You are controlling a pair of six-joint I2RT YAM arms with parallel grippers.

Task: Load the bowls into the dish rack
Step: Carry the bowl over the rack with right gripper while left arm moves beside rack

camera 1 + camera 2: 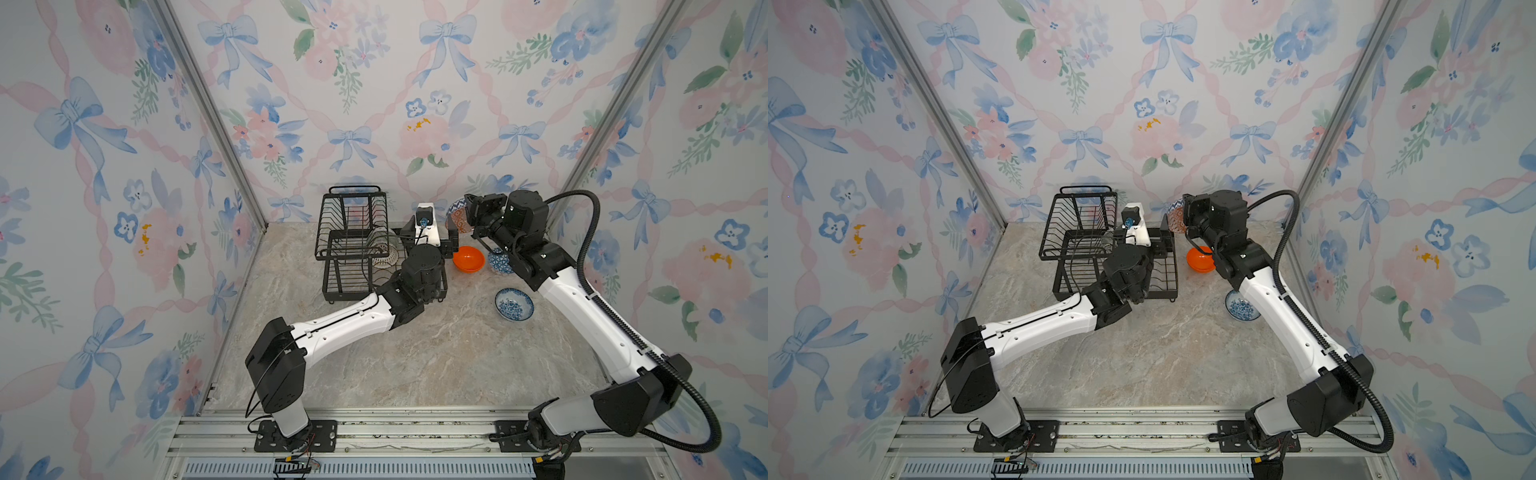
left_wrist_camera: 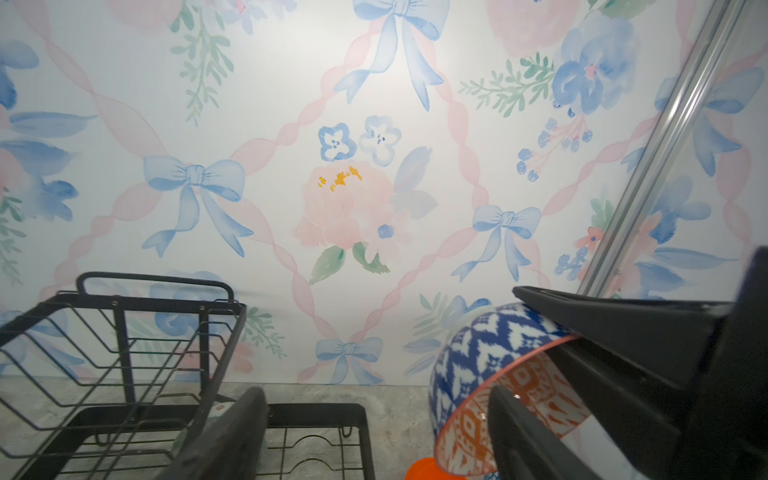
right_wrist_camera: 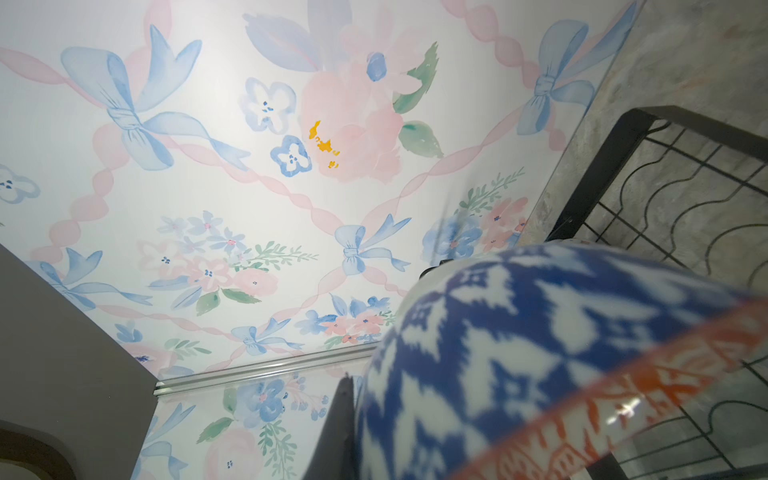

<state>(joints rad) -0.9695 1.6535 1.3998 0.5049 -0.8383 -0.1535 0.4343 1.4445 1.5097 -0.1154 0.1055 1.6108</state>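
Just right of centre in both top views, your right claw (image 1: 468, 211) pinches the patterned bowl (image 1: 457, 214) by its rim, one finger inside and one outside. The bowl is clear of the bench (image 1: 415, 357) and tipped on edge, its orange-and-white inside turned toward the bottom of the frame. That tilt looks deliberate to me: the wavy slots take a bowl standing on its rim, not lying flat.

Your left claw (image 2: 376, 395) stands wide and holds nothing. In the left wrist view one of its fingers (image 2: 532, 440) sits low in the frame, right in front of the bowl's mouth; you cannot tell whether it touches.

The dish rack (image 1: 352, 190) stands just left of the held bowl, at centre frame. Its lower tier already carries a grey-green bowl (image 1: 376, 237) on edge, and a white lattice bowl (image 1: 384, 257) just below that in the frame.

Three more wait on the bench:
- The orange bowl (image 1: 468, 258) sits mouth up, directly below the held one in the frame.
- The blue geometric bowl (image 1: 498, 262) is to its right, half hidden behind your right arm.
- The floral bowl (image 1: 514, 304) lies further toward the lower right.

By my reckoning four of the six are not yet racked.

No brand, label or lettering can be read on any bowl, the rack or either arm.
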